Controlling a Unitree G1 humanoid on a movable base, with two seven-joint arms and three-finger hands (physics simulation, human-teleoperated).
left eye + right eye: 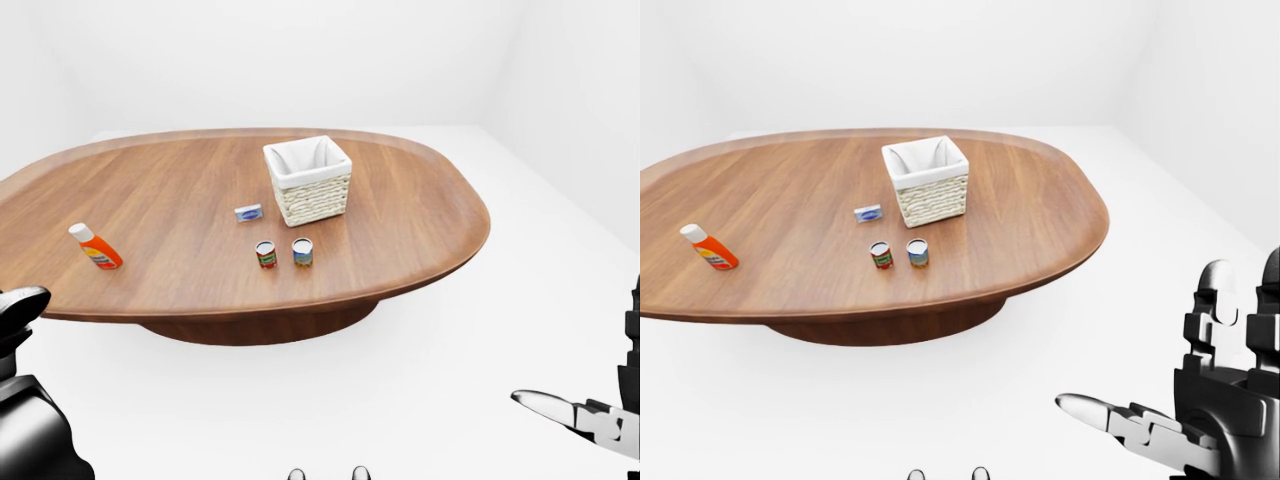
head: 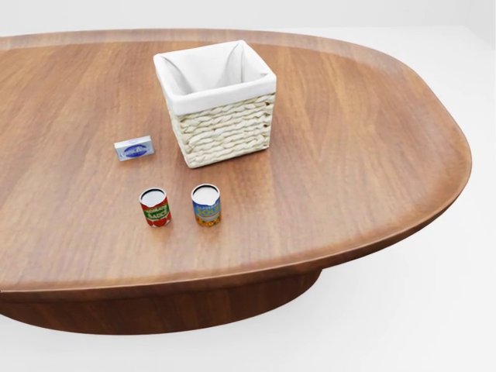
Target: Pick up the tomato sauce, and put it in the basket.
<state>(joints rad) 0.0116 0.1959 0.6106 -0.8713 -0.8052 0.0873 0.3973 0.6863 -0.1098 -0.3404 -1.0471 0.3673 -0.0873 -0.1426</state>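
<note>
The tomato sauce (image 2: pixel 155 208) is a small red-labelled can standing upright on the wooden table (image 2: pixel 372 155), below and left of the basket in the head view. The basket (image 2: pixel 217 101) is white wicker with a white cloth lining and looks empty. My right hand (image 1: pixel 1160 360) is at the bottom right of the right-eye view, fingers spread open, low and well short of the table. My left hand (image 1: pixel 22 305) shows only as a dark shape at the left edge of the left-eye view, away from the can. Neither hand holds anything.
A second can (image 2: pixel 206 205) with a blue and yellow label stands just right of the tomato sauce. A small blue and white box (image 2: pixel 134 149) lies left of the basket. An orange bottle (image 1: pixel 95 246) stands at the table's left. White floor surrounds the table.
</note>
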